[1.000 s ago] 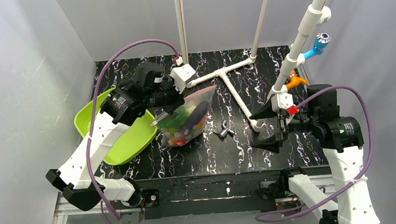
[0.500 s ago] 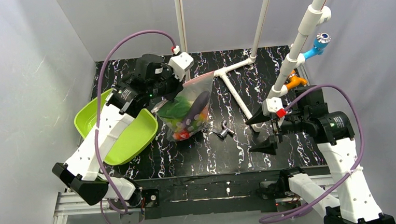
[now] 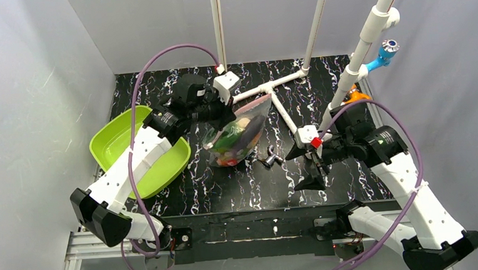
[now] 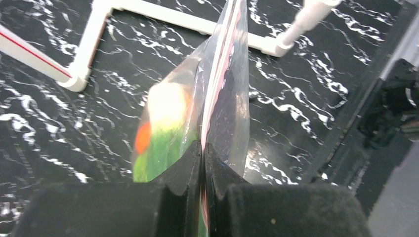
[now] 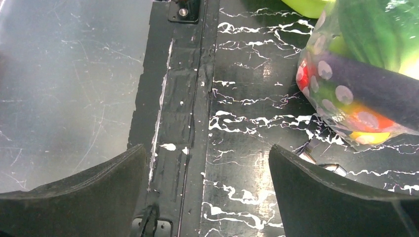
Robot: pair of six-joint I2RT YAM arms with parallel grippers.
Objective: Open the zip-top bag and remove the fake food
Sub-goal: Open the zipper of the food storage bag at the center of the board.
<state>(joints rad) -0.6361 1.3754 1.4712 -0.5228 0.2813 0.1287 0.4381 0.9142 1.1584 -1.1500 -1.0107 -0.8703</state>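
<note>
Left pincer (image 4: 203,150) clenched on mouth edge of zip-top bag (image 3: 236,137), fake food (image 5: 375,89) inside, bag at middle of worktop (image 3: 240,191) just beside lime-green tray (image 3: 118,142), right pincer (image 5: 206,153) released, empty, near bag and metal fitting (image 3: 271,160)

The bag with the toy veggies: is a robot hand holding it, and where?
Yes. The left gripper is shut on the zip-top bag, pinching its mouth edge along the pinkish zip strip. The right gripper is open and holds nothing.

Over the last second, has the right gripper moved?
Yes. The right gripper has shifted left, nearer the metal fitting, which has stayed put.
</note>
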